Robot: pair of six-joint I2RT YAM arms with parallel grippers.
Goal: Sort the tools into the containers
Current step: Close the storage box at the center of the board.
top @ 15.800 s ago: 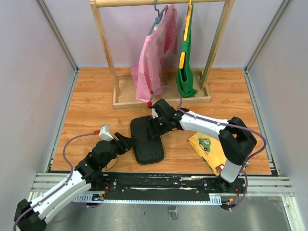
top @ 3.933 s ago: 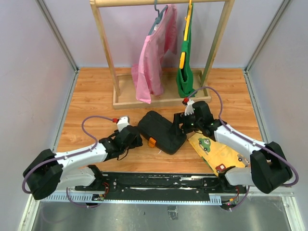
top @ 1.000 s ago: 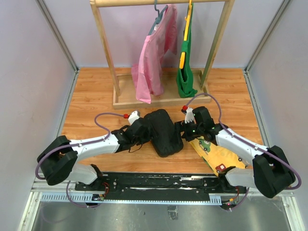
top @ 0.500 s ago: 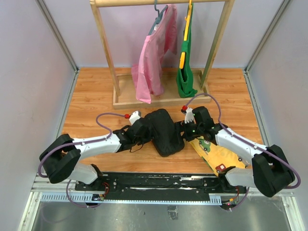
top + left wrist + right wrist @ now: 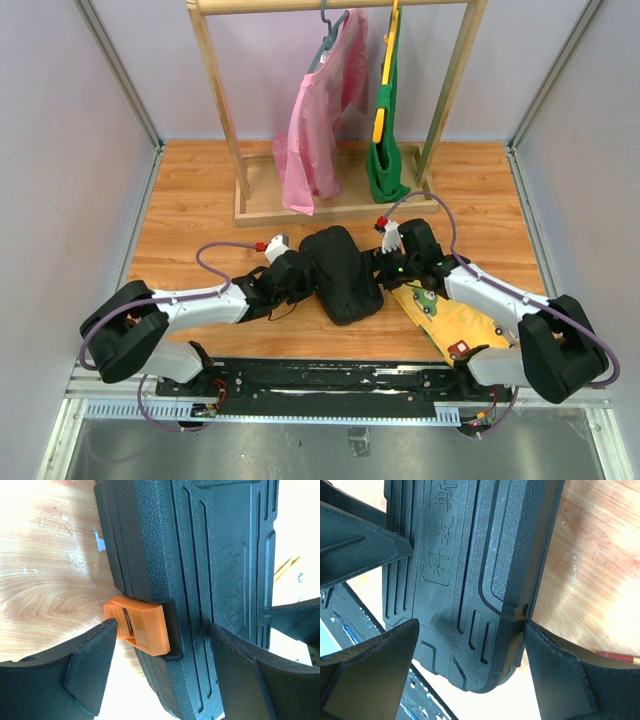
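Observation:
The black tool case (image 5: pixel 342 272) lies closed on the wooden floor between both arms, long side running front to back. My left gripper (image 5: pixel 306 278) is open at the case's left edge. In the left wrist view its fingers (image 5: pixel 90 672) straddle the orange latch (image 5: pixel 142 627) and the lid (image 5: pixel 210 555), and the left pad almost touches the latch tip. My right gripper (image 5: pixel 379 268) is open at the right edge. Its right finger (image 5: pixel 560 675) rests against the hinge side of the case (image 5: pixel 460 555). The tools are out of view.
A yellow picture board (image 5: pixel 455 320) lies on the floor under my right forearm. Behind the case stands a wooden clothes rack (image 5: pixel 330 208) with a pink garment (image 5: pixel 315 130) and a green one (image 5: pixel 385 150). Walls close in both sides.
Since about four seconds ago the case has turned from slanted to lengthwise and both grippers have closed in on its sides. Over the last second almost nothing has moved.

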